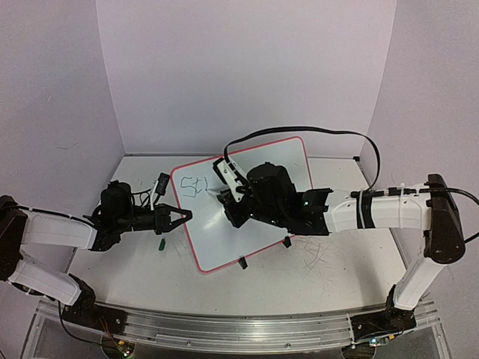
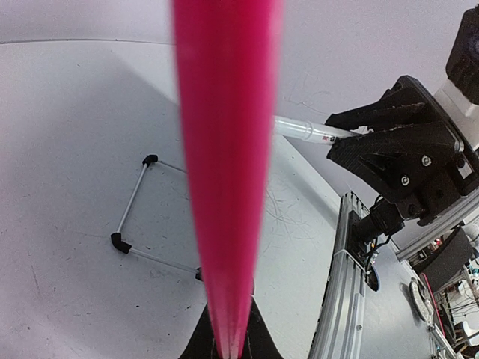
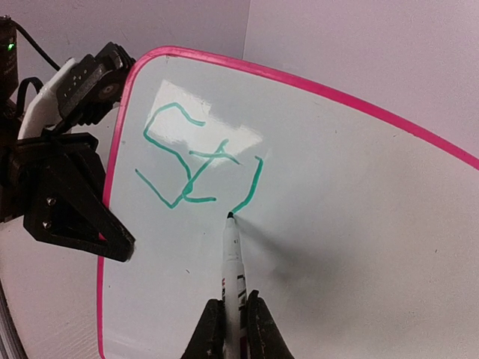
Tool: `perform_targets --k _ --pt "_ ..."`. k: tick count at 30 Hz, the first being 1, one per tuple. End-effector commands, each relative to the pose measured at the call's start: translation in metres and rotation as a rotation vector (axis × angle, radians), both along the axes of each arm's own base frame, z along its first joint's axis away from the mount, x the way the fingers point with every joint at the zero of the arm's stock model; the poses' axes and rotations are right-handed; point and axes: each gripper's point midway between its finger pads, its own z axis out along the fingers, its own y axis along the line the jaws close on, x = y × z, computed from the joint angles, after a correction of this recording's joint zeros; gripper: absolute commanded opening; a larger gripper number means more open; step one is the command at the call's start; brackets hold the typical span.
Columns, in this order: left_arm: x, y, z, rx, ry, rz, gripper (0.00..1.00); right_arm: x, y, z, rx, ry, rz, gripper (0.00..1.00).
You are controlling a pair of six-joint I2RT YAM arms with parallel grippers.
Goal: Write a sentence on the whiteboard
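The board (image 1: 258, 217), a glossy white rectangle with rounded corners and a thin pink rim, sits askew in the middle of the table (image 1: 329, 277). Two small black feet (image 1: 242, 262) stand on its near edge. The sentence (image 3: 196, 166) is so far a few thin green cursive strokes in the board's upper left corner: an angular "S", a crossed "t" and one more short curved line.

The dark tip of the marker (image 3: 233, 262) touches the board at the lower end of that last curve. The marker is a slim white barrel with small print on it. The right hand (image 3: 232, 318) is closed on it, black fingers pinching the barrel from both sides, so the hand hangs just over the board's surface below the writing.

The left hand (image 1: 185, 217) is clamped on the board's left rim, beside the writing; its wrist view shows the pink edge (image 2: 224, 187) rising from between the closed black fingers. Both hands are matte black plastic with angular fingers, on white arm links.

The table is matte white, scuffed with faint scribbles. A small dark green piece (image 1: 161, 244) lies on it near the left hand.
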Motion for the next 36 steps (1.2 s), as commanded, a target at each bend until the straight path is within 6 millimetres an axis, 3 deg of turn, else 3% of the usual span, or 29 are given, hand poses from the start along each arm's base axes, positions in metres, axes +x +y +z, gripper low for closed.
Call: perform_targets --k 1,16,26,36 --pt "0.007 -0.002 0.023 -0.012 -0.117 0.009 0.00 0.008 -0.005 0.014 0.013 -0.019 -0.057 0.00" --pt "0.007 -0.002 0.024 -0.013 -0.121 0.007 0.00 0.023 0.000 0.025 0.039 -0.061 -0.108 0.00" --pt "0.006 0.000 0.022 -0.010 -0.121 0.011 0.00 0.033 -0.010 0.029 0.048 -0.068 -0.182 0.00" --pt "0.006 0.000 0.022 -0.008 -0.119 0.014 0.00 0.016 -0.034 0.053 0.149 -0.062 -0.118 0.00"
